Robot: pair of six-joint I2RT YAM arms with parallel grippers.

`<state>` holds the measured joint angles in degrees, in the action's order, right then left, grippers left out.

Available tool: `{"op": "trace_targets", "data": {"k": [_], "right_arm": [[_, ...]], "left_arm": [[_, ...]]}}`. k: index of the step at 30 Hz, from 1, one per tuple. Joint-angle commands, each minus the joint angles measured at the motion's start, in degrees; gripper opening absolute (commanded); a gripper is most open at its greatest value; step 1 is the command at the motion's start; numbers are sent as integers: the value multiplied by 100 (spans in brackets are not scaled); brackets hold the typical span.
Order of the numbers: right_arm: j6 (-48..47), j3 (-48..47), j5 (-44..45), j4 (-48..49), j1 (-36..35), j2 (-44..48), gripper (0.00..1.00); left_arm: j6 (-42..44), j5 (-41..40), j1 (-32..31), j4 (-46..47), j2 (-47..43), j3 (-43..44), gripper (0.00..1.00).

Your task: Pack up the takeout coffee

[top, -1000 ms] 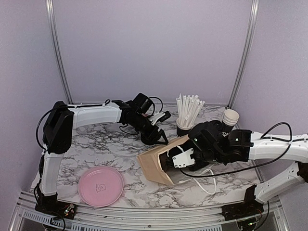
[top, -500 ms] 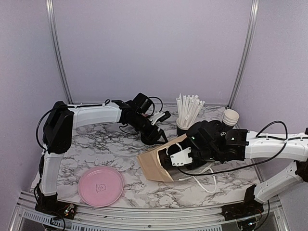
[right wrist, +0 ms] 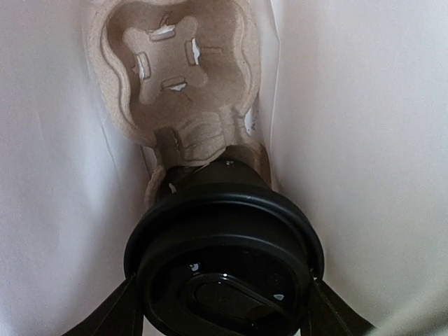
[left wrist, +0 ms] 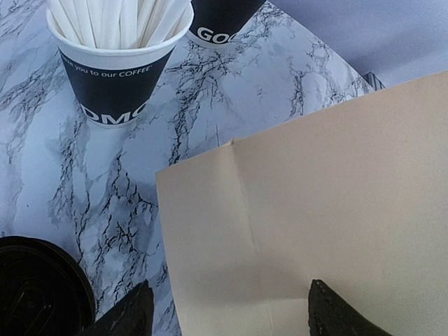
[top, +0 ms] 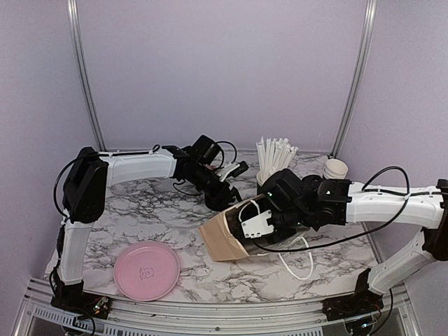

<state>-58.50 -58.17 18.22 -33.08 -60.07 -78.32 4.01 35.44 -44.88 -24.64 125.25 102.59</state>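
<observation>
My right gripper (right wrist: 224,311) is shut on a takeout coffee cup (right wrist: 224,273) by its black lid, deep inside the tan paper bag (top: 220,241), which lies on its side. The cup's base sits at the near hole of the brown pulp carrier (right wrist: 175,63) in the bag. In the top view the right gripper (top: 248,227) is at the bag's mouth. My left gripper (top: 225,198) is open over the bag's far edge (left wrist: 315,210), its fingertips (left wrist: 129,318) straddling the edge. A second black lid (left wrist: 35,294) lies beside its left finger.
A black cup of white straws (top: 269,171) stands behind the bag, also in the left wrist view (left wrist: 115,63). Stacked cups (top: 334,170) stand at the back right. A pink plate (top: 147,269) lies front left. A white cord (top: 297,262) loops by the bag.
My right arm has pushed left and deeper into the bag with the cup. The bag has shifted and flattened a little. The left arm has not moved.
</observation>
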Motion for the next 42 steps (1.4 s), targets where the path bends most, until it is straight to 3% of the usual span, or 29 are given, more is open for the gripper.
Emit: {"op": "trace_targets", "data": {"k": [1, 17, 24, 31, 36, 42], "right_arm": [[207, -562, -482, -810, 48, -373, 36], [476, -1859, -1642, -3005, 60, -1275, 34], [270, -1985, -2098, -3233, 57, -1541, 34], [88, -2231, -2489, -3570, 244, -2013, 32], [123, -2740, -2858, -4048, 494, -2412, 33], [190, -2636, -2932, -3910, 660, -2362, 34]], "left_arm": [[-1, 737, -130, -15, 174, 90, 76], [-39, 1277, -442, -23, -88, -246, 76], [5, 303, -332, -50, -493, -314, 80], [-94, -670, 219, -99, -1078, -411, 82], [-123, -1019, 395, -98, -1425, -421, 83], [-266, -1358, 428, -123, -1669, -418, 83]]}}
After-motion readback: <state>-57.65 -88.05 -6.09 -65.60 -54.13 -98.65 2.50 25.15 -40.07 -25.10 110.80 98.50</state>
